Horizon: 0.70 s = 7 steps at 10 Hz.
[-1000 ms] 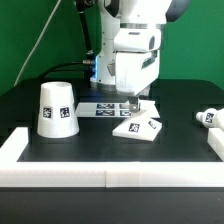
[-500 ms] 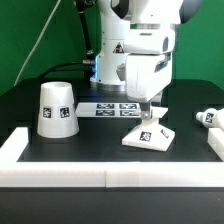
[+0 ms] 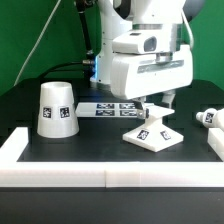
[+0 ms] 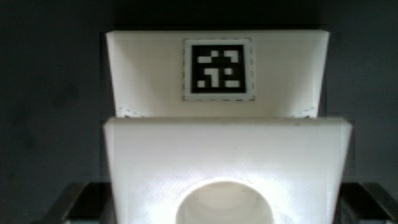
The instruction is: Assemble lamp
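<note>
Turned and carried toward the exterior view's right since a second ago, the gripper (image 3: 153,112) is clamped on the base (image 3: 152,134), which lies flat on the worktop (image 3: 90,140). Shade (image 3: 57,107) and bulb (image 3: 208,118) sit well apart, unjoined, so assembly looks barely begun.

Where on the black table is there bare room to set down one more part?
Free: the wide patch between the shade, the marker board, the base block and the front rail. Crowded: at the base block under the gripper, and the narrow gap to the bulb.
</note>
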Each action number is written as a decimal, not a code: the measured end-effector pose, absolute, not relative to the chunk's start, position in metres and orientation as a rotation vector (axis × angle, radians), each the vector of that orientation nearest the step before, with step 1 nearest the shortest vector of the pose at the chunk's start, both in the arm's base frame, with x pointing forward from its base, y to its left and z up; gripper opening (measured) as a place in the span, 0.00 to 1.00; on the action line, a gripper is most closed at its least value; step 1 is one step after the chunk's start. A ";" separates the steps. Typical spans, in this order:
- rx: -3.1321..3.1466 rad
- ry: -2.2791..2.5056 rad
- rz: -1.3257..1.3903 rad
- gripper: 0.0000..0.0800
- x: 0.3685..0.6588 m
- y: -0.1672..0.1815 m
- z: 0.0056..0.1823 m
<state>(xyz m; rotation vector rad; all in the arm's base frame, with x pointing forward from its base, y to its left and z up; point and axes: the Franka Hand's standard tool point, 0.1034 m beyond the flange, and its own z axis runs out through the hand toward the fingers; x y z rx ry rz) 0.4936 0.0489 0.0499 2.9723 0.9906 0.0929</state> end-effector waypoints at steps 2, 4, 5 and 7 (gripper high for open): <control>3.094 0.619 0.146 0.67 0.517 0.065 0.051; 3.150 0.372 0.144 0.67 0.534 0.083 0.052; 3.156 0.347 0.155 0.67 0.543 0.090 0.052; 3.161 0.327 0.170 0.67 0.552 0.097 0.050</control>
